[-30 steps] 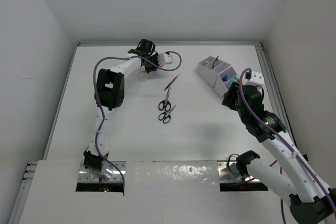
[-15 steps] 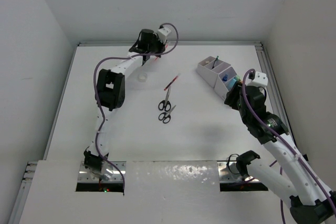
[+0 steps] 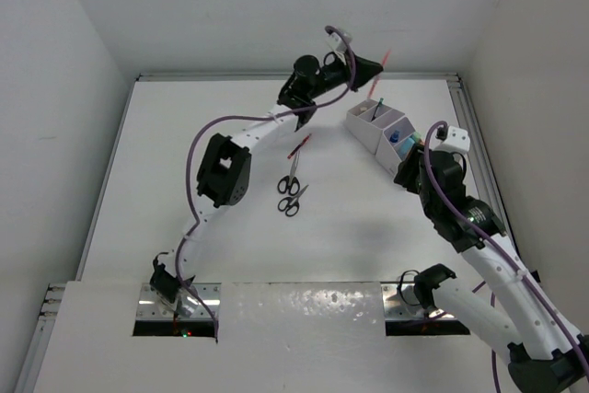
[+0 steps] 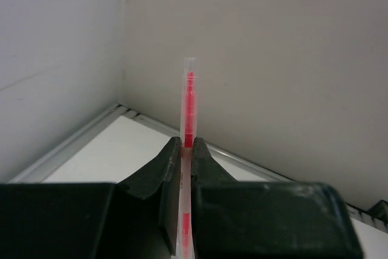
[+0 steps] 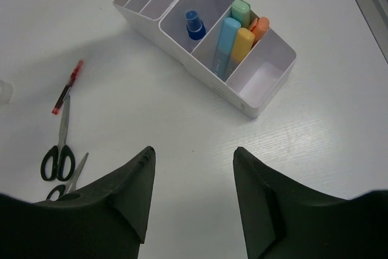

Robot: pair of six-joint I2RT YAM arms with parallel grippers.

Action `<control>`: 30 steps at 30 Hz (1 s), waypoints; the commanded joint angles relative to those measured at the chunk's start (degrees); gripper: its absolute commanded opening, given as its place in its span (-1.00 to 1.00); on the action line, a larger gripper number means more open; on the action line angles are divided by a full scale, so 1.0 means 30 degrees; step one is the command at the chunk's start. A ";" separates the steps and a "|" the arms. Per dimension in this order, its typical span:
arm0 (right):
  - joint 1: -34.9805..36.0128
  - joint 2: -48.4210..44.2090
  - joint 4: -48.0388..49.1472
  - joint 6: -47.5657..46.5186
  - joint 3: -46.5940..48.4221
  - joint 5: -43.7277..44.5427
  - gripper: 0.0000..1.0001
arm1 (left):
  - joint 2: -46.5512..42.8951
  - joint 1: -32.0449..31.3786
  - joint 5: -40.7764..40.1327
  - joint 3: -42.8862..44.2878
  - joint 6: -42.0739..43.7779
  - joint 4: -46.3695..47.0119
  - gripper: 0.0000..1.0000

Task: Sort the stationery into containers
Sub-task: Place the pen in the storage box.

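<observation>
My left gripper (image 4: 187,144) is shut on a thin red pen (image 4: 189,101) that sticks up past its fingertips. In the top view that gripper (image 3: 368,67) hangs in the air by the back wall, just behind the white organiser (image 3: 375,137). My right gripper (image 5: 193,150) is open and empty above bare table, in front of the organiser (image 5: 267,104). One compartment holds a blue-capped bottle (image 5: 194,23); the one beside it holds pastel highlighters (image 5: 233,40). A second red pen (image 5: 68,86) and two black-handled scissors (image 5: 59,150) (image 5: 70,183) lie on the table to the left.
A dark pen (image 3: 379,106) stands in the organiser's back compartment. Part of a white ring (image 5: 3,92) shows at the left edge of the right wrist view. The left arm (image 3: 248,135) stretches across the table's back left. Walls close in the back and both sides.
The left arm has swung from the back left to the right, carrying the red pen toward the organiser. The right arm has barely moved.
</observation>
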 commanded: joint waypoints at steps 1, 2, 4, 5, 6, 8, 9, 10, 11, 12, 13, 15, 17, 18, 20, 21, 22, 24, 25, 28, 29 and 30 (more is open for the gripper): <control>0.0164 -0.0440 -0.0532 0.0332 0.0257 0.0709 0.08 | 0.1241 -0.0520 0.0121 0.0026 -0.2034 0.3510 -1.00; 0.0135 -0.0529 -0.0708 0.0332 0.0257 0.0855 0.08 | 0.1417 -0.0639 0.0120 -0.0119 -0.2035 0.4298 -1.00; 0.0164 -0.0733 -0.1148 0.0332 0.0257 0.1060 0.08 | 0.1886 -0.1048 -0.0257 -0.0180 -0.1744 0.4743 -1.00; 0.0164 -0.0938 -0.1352 0.0332 0.0257 0.1206 0.08 | 0.2004 -0.1108 -0.0522 -0.0180 -0.1771 0.4977 -1.00; 0.0164 -0.1056 -0.1499 0.0332 0.0257 0.1266 0.08 | 0.2411 -0.1138 -0.0727 -0.0151 -0.1888 0.5153 -1.00; 0.0164 -0.1231 -0.1850 0.0390 0.0287 0.1412 0.08 | 0.2852 -0.1167 -0.0846 0.0169 -0.1918 0.5447 -1.00; 0.0135 -0.1436 -0.1997 0.0419 0.0316 0.1558 0.08 | 0.3202 -0.1167 -0.0876 0.0288 -0.1831 0.5419 -1.00; 0.0135 -0.1525 -0.2115 0.0478 0.0287 0.1675 0.08 | 0.3351 -0.1138 -0.0905 0.0376 -0.1743 0.5419 -1.00; 0.0164 -0.1613 -0.2348 0.0565 0.0258 0.1706 0.08 | 0.3468 -0.1167 -0.0934 0.0435 -0.1655 0.5448 -1.00; 0.0135 -0.1845 -0.2409 0.0624 0.0228 0.1793 0.08 | 0.3615 -0.1167 -0.0963 0.0465 -0.1509 0.5477 -1.00; 0.0135 -0.1906 -0.2525 0.0625 0.0170 0.1881 0.08 | 0.3645 -0.1197 -0.1051 0.0465 -0.1421 0.5477 -1.00; 0.0164 -0.2140 -0.2673 0.0771 0.0053 0.1940 0.08 | 0.3791 -0.1255 -0.1226 0.0436 -0.1100 0.5448 -1.00; 0.0135 -0.2228 -0.2761 0.0801 0.0023 0.2028 0.08 | 0.4054 -0.1255 -0.1344 0.0465 -0.0923 0.5361 -1.00; 0.0135 -0.2171 -0.2761 0.0801 0.0052 0.2028 0.08 | 0.4143 -0.1255 -0.1374 0.0465 -0.0864 0.5331 -1.00; 0.0164 -0.2083 -0.2732 0.0655 0.0081 0.2057 0.08 | 0.4347 -0.1255 -0.1345 0.0407 -0.0805 0.5273 -1.00; 0.0164 -0.1937 -0.2789 0.0625 0.0285 0.2086 0.09 | 0.4464 -0.1226 -0.1374 0.0406 -0.0805 0.5301 -1.00; 0.0135 -0.1791 -0.2848 0.0480 0.0403 0.2058 0.09 | 0.4669 -0.1255 -0.1403 0.0435 -0.0834 0.5360 -1.00; 0.0164 -0.1498 -0.2936 0.0391 0.0782 0.2145 0.09 | 0.4846 -0.1313 -0.1461 0.0523 -0.0863 0.5302 -1.00; 0.0135 -0.1409 -0.3023 0.0332 0.0843 0.2203 0.09 | 0.5021 -0.1343 -0.1433 0.0582 -0.0834 0.5273 -1.00; 0.0164 -0.1408 -0.2995 0.0332 0.0815 0.2204 0.09 | 0.5285 -0.1431 -0.1403 0.0700 -0.0659 0.5272 -1.00; 0.0135 -0.1466 -0.2995 0.0332 0.0756 0.2204 0.09 | 0.5315 -0.1431 -0.1432 0.0699 -0.0687 0.5301 -1.00; 0.0164 -0.1467 -0.3053 0.0361 0.0727 0.2175 0.09 | 0.5373 -0.1431 -0.1490 0.0699 -0.0717 0.5302 -1.00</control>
